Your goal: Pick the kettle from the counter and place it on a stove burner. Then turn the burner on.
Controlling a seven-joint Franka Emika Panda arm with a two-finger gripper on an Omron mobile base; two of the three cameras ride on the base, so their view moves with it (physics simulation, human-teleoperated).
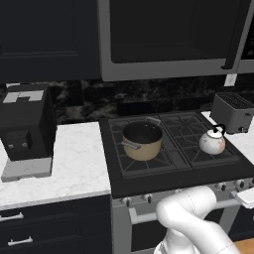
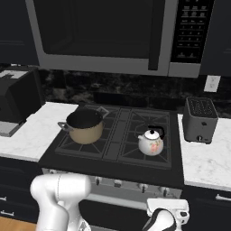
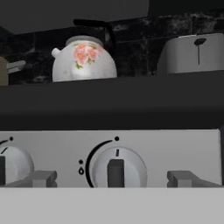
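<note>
The small white kettle (image 1: pixel 212 143) (image 2: pixel 151 143) with a pink flower pattern and a black arched handle stands upright on the front right stove burner (image 2: pixel 131 154) of the black cooktop. My gripper (image 3: pixel 113 179) is low in front of the stove's control panel, below the kettle (image 3: pixel 83 61) and apart from it. It is open and empty, its fingertips (image 3: pixel 43 178) on either side of a round knob (image 3: pixel 116 168) whose pointer stands straight up. The white marble counter (image 1: pixel 74 158) (image 2: pixel 207 162) flanks the stove on both sides.
A tan pot (image 1: pixel 143 141) (image 2: pixel 85 127) occupies the front left burner. A grey toaster (image 1: pixel 232 111) (image 2: pixel 200 119) (image 3: pixel 192 54) sits on the right counter and a black coffee machine (image 1: pixel 25 129) on the left. Another knob (image 3: pixel 11 166) lies left of the gripper. A microwave (image 2: pixel 103 36) hangs above.
</note>
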